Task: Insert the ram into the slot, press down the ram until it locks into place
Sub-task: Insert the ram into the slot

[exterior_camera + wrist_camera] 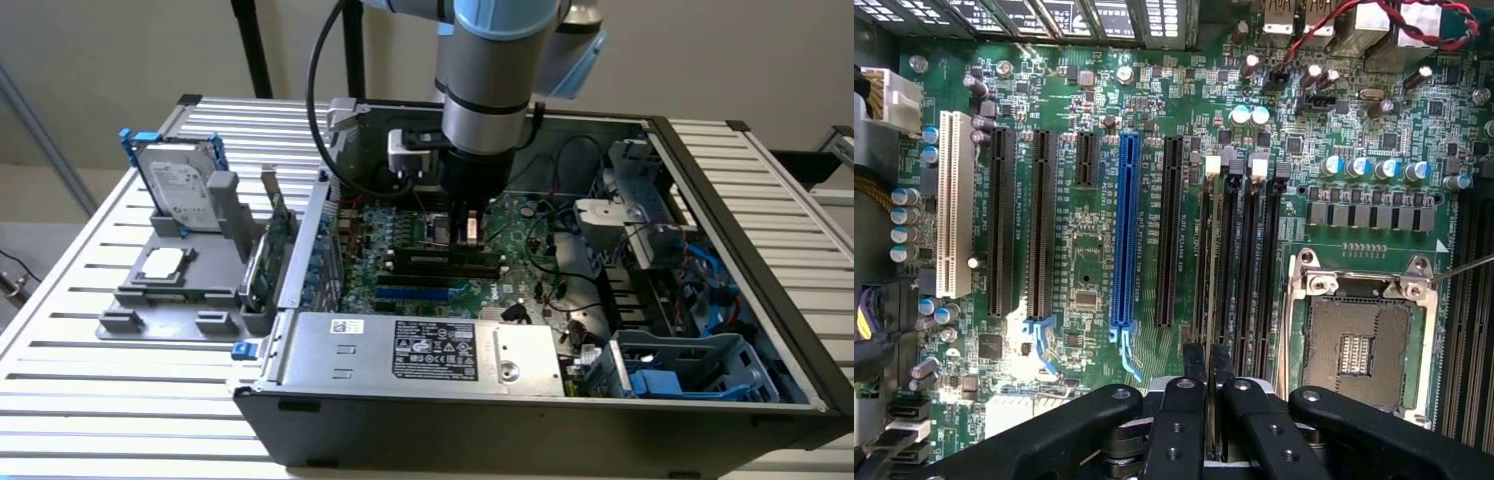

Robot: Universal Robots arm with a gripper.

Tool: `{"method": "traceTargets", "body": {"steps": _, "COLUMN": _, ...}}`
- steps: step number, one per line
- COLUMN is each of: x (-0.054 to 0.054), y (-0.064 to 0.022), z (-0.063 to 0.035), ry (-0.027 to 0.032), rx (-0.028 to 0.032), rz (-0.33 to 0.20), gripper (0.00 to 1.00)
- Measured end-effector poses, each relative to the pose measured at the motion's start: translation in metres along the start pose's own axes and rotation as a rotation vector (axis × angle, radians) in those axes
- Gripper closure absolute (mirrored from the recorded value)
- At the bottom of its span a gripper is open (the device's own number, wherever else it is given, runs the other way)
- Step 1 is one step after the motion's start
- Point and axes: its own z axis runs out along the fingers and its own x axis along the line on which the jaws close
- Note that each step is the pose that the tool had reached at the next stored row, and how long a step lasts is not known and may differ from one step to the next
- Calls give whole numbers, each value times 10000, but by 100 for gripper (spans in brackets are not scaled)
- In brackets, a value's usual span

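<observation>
Beside the CPU socket (1359,345), the claw (1208,365) is pinched closed on the ram (1211,300), which stands edge-on over the slot (1203,250) farthest from that socket. If the stick is slightly tilted or off the slot's key, pressing could jam it, latch one clip only, or strain the motherboard (1084,290).

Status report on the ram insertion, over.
Pincer shut on ram. Ram edge-on along black memory slot, lock unclear. Nothing in the way.
</observation>
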Motion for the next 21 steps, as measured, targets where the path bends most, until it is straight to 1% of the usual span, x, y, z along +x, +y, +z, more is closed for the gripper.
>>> {"method": "traceTargets", "body": {"steps": 21, "x": 12, "y": -6, "z": 18, "ry": -2, "rx": 2, "rz": 90, "gripper": 87}}
